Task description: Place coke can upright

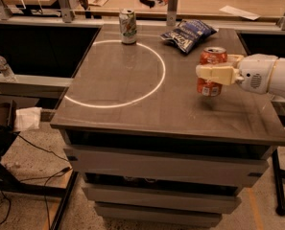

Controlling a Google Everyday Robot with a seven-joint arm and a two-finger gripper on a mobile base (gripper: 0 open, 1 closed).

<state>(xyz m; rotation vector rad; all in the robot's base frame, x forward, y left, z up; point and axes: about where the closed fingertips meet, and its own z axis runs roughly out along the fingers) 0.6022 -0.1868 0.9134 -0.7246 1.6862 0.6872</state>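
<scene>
We see the gripper (208, 67) clamped on the upright coke can (213, 56), just right of the white ring (164, 75).

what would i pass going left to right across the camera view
water bottle → white cloth → green-and-white soda can → chip bag → coke can, upright in the gripper, which reaches in from the right and is shut on it
</scene>
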